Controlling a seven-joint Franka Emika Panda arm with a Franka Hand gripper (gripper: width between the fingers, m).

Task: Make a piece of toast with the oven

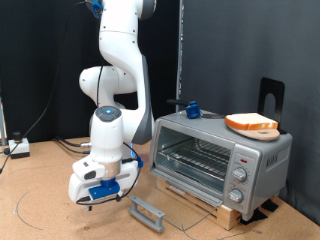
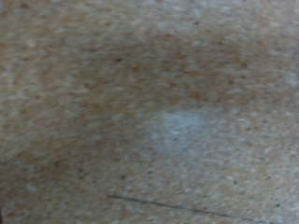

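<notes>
The silver oven [image 1: 225,160] stands at the exterior view's right on a wooden slatted base [image 1: 228,212]. Its glass door is folded down flat, with the grey handle [image 1: 148,212] near the table. The wire rack [image 1: 195,160] inside carries nothing. The piece of toast [image 1: 252,123] lies on a round board on the oven's roof. My gripper [image 1: 92,200] hangs low over the table, left of the open door, touching neither door nor toast. In the wrist view only blurred brown table surface [image 2: 149,112] fills the picture, with no fingers showing.
A blue and black object [image 1: 190,108] sits on the oven's roof at its left end. A black stand [image 1: 270,95] rises behind the oven. Cables and a small box [image 1: 15,148] lie at the far left. A thin wire [image 1: 40,205] curves over the table near the gripper.
</notes>
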